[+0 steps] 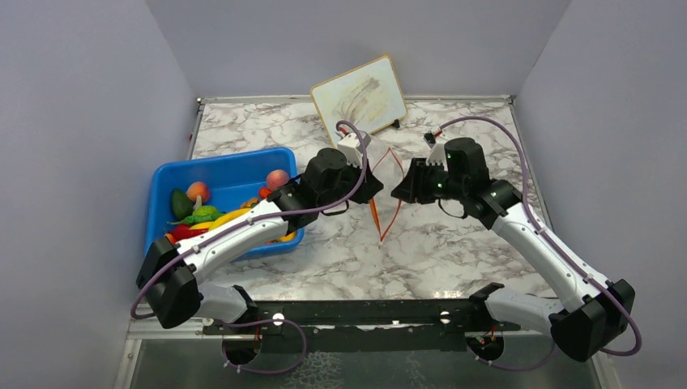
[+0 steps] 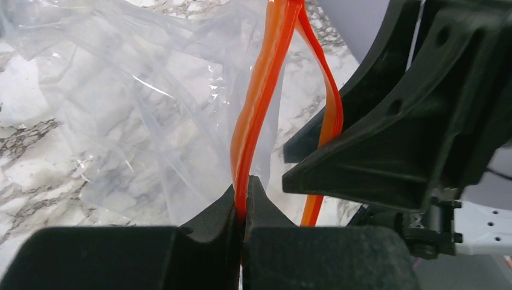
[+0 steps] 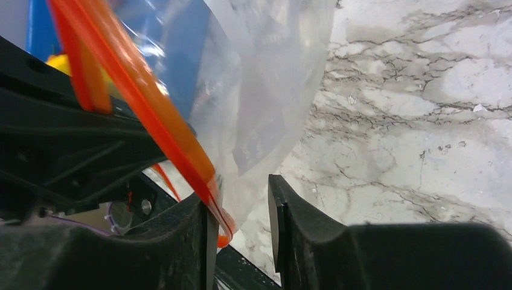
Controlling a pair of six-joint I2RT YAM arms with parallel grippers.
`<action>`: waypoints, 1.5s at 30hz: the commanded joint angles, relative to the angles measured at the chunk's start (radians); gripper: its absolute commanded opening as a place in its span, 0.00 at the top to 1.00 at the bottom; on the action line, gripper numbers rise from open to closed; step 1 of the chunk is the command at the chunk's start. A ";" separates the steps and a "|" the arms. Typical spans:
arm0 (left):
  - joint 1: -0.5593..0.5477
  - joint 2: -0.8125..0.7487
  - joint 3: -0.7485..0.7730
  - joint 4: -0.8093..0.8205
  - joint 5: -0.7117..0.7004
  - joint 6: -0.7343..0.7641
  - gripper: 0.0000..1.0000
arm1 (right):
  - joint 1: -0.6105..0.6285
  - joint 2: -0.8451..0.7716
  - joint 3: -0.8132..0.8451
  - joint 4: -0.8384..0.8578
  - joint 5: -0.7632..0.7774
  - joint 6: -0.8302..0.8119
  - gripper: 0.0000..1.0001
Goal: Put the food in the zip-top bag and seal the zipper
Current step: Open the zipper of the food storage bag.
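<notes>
The clear zip-top bag [image 2: 121, 115] hangs between my two grippers over the middle of the table, its mouth spread open. Its orange-red zipper strip [image 1: 375, 212] shows in all views. My left gripper [image 2: 244, 188] is shut on one strip of the zipper [image 2: 259, 103]. My right gripper [image 3: 240, 196] is open; the other zipper strip [image 3: 151, 121] and bag film [image 3: 272, 90] lie between its fingers, against the left finger [image 3: 199, 223]. The food [image 1: 212, 212] lies in the blue bin: yellow, green, red and peach pieces. No food shows inside the bag.
The blue bin [image 1: 243, 160] stands at the left, under my left arm. A white board with a wooden rim [image 1: 359, 96] leans at the back wall. Grey walls close in the marble table [image 1: 454, 243] on three sides.
</notes>
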 commanded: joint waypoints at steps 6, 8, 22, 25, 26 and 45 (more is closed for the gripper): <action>-0.001 -0.065 -0.041 0.095 -0.025 -0.174 1.00 | 0.083 -0.075 -0.099 0.151 0.142 0.076 0.72; 0.000 -0.072 -0.041 0.083 -0.041 -0.171 1.00 | 0.085 -0.094 -0.099 0.146 0.172 0.070 0.82; 0.173 -0.177 0.013 -0.353 -0.182 0.016 1.00 | 0.084 -0.143 0.060 -0.136 0.526 -0.008 0.99; 0.191 -0.192 0.007 -0.356 -0.162 0.019 1.00 | 0.084 -0.142 0.069 -0.118 0.498 -0.009 0.99; 0.192 -0.192 0.007 -0.345 -0.137 0.024 1.00 | 0.084 -0.146 0.066 -0.094 0.461 -0.023 0.99; 0.191 -0.280 -0.050 -0.124 0.090 0.026 0.15 | 0.083 -0.051 0.198 -0.226 0.521 -0.092 0.99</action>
